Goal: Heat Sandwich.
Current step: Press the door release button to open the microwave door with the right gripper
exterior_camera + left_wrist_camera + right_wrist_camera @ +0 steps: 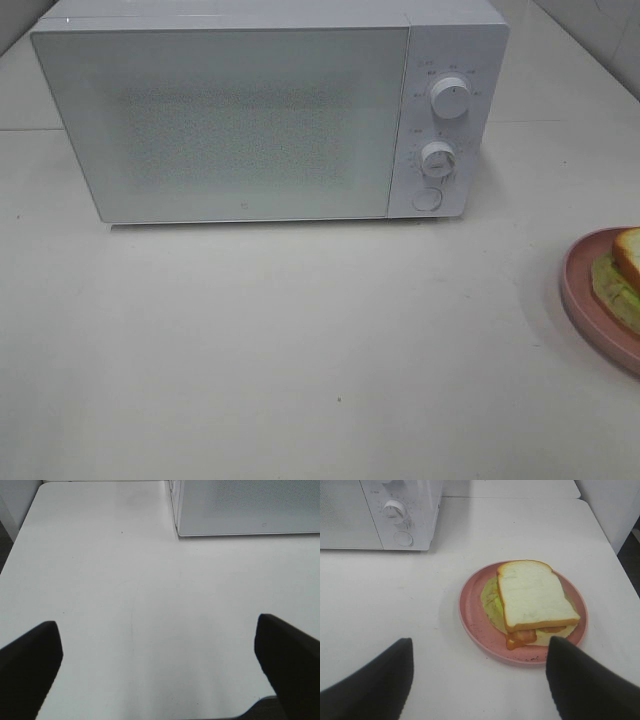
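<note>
The sandwich point(535, 600), white bread with tan crust and green leaf filling, lies on a round pink plate point(475, 625). In the high view the sandwich point(625, 265) and plate point(580, 290) are cut off at the right edge. A white microwave point(250, 110) stands at the back with its door shut; it also shows in the right wrist view point(380, 515) and the left wrist view point(245, 507). My right gripper point(480, 680) is open, hovering short of the plate. My left gripper point(157, 667) is open over bare table. Neither gripper shows in the high view.
The microwave has two dials point(451, 98) point(438, 158) and a round button point(427, 199) on its right panel. The white table point(300, 350) spreads in front of it. The table's near edge shows in the left wrist view point(235, 715).
</note>
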